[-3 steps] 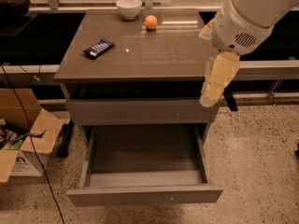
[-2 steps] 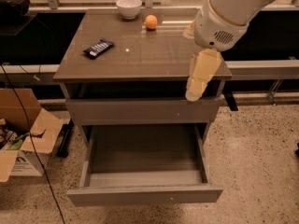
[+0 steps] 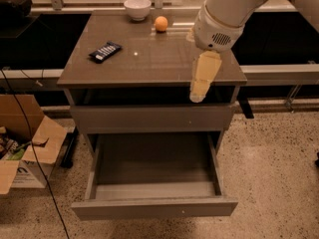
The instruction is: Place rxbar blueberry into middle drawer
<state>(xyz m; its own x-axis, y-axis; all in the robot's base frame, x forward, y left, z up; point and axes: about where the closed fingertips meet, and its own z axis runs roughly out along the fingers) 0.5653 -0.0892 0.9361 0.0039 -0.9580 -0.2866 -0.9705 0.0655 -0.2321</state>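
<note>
Rxbar blueberry (image 3: pixel 105 51) on tabletop (image 3: pixel 149 63), lettering unreadable; jaws open at front edge; middle drawer (image 3: pixel 154 208) open.

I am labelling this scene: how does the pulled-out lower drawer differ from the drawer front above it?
The middle drawer is pulled open, its bare inside showing; the upper drawer front is shut. The middle drawer juts forward; the upper drawer front lies flush. Both are plain grey-brown. The end effector hangs by the tabletop's front right edge.
</note>
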